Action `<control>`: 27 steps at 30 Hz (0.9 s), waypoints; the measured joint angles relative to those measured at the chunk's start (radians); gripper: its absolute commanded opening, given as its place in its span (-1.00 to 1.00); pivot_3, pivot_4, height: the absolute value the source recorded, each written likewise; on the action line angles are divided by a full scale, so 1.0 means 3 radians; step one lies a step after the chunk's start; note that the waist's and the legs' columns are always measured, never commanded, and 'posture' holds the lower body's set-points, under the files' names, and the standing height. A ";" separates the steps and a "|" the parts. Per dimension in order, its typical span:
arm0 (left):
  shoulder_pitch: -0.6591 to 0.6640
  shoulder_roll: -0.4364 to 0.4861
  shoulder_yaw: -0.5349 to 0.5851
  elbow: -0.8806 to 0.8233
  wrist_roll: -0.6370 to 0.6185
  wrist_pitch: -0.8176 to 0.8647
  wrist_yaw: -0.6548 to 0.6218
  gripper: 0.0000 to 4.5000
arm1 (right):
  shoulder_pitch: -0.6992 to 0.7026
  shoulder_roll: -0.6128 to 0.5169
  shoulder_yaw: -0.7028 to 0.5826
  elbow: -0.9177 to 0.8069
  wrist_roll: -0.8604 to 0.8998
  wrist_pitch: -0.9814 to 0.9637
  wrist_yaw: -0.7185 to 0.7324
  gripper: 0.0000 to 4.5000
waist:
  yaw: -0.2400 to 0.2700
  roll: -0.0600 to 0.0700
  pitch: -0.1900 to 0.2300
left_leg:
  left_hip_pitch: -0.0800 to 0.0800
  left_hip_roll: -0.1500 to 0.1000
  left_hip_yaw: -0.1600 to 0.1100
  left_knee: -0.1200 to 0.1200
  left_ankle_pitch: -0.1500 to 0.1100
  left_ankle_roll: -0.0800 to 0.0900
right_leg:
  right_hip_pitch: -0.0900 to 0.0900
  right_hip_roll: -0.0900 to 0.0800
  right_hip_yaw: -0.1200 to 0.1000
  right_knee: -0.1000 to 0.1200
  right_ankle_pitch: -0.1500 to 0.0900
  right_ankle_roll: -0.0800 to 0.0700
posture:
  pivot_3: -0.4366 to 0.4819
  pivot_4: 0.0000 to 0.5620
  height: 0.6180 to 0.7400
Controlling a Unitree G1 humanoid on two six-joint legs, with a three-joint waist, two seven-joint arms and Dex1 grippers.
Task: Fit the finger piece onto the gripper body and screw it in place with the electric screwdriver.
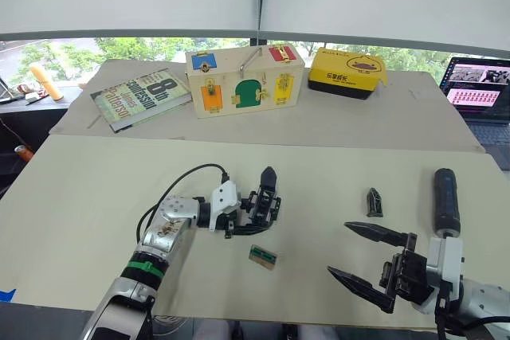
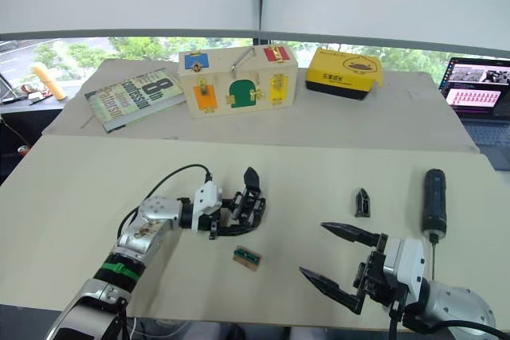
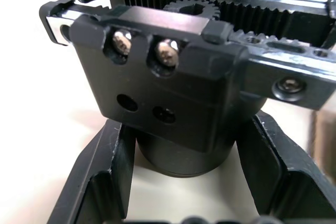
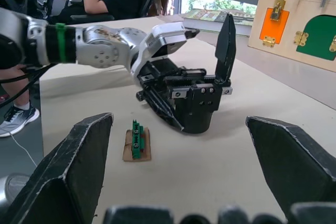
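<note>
Black blocky gripper body (image 1: pixel 259 205): upright on the pale counter (image 1: pixel 96 189), clamped between the left hand (image 1: pixel 253 211) fingers, apparently steadied for assembly. Small black tapered finger piece (image 1: pixel 374 202): lying loose, near the right hand (image 1: pixel 362 256), which is spread and empty. Thick black cylindrical electric screwdriver (image 1: pixel 445 199): lying unused just beyond.

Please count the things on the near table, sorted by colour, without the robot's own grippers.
Black: 3, the gripper body, the finger piece, the electric screwdriver.
Tan and green: 1, the small block.
Total: 4.
</note>
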 measured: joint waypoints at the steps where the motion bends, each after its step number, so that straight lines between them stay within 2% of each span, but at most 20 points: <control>1: 0.0017 -0.0007 -0.0020 -0.0038 0.0027 0.0004 0.0046 0.02 | 0.0001 -0.0003 -0.0001 -0.0003 0.0003 0.0000 0.0002 1.00 | 0.0006 0.0000 0.0000 | -0.0002 0.0000 0.0000 0.0000 0.0000 0.0000 | -0.0002 0.0000 0.0000 0.0000 0.0000 0.0000 | -0.05 -0.47 1.00; 10: 0.0089 -0.0016 -0.0062 -0.0094 0.0124 -0.0158 0.0243 0.02 | 0.0119 -0.0008 -0.0074 -0.0003 -0.0007 -0.0014 0.0077 1.00 | 0.0022 0.0001 -0.0001 | -0.0001 0.0000 0.0001 0.0000 0.0000 0.0000 | -0.0002 0.0001 0.0000 0.0001 0.0000 0.0000 | -0.05 -0.47 1.00; 12: 0.0096 -0.0015 -0.0066 -0.0087 0.0125 -0.0179 0.0255 0.48 | 0.0146 -0.0009 -0.0109 -0.0004 -0.0010 -0.0014 0.0082 1.00 | 0.0024 0.0001 -0.0001 | 0.0000 0.0000 0.0000 0.0000 0.0000 0.0000 | -0.0002 0.0000 0.0001 0.0001 0.0000 0.0000 | -0.05 -0.47 1.00; 15: 0.0112 -0.0003 -0.0073 -0.0074 0.0121 -0.0247 0.0261 0.98 | 0.0280 -0.0084 -0.0163 -0.0069 0.0077 0.0080 0.0073 1.00 | 0.0028 0.0004 -0.0002 | 0.0000 0.0001 0.0000 -0.0001 0.0000 0.0000 | -0.0002 -0.0001 0.0001 0.0001 0.0000 0.0000 | -0.05 -0.47 1.00; 20: 0.0237 0.0098 0.0042 -0.0103 -0.0030 -0.0310 0.0235 0.98 | 0.0485 -0.0093 -0.0331 -0.0230 0.0201 0.0187 0.0003 1.00 | 0.0003 0.0004 -0.0002 | 0.0000 0.0011 0.0002 -0.0001 0.0000 -0.0001 | -0.0004 -0.0008 0.0003 0.0001 -0.0001 -0.0004 | -0.05 -0.47 1.00; 27: 0.0489 0.0762 0.0509 -0.0068 -0.0502 -0.0275 -0.0290 0.98 | 0.0780 0.0156 -0.0712 -0.0280 0.0065 0.0168 -0.0235 1.00 | -0.0022 0.0006 -0.0001 | -0.0007 0.0019 0.0002 -0.0003 0.0003 -0.0013 | -0.0015 -0.0002 -0.0002 0.0005 -0.0004 -0.0014 | -0.05 -0.47 1.00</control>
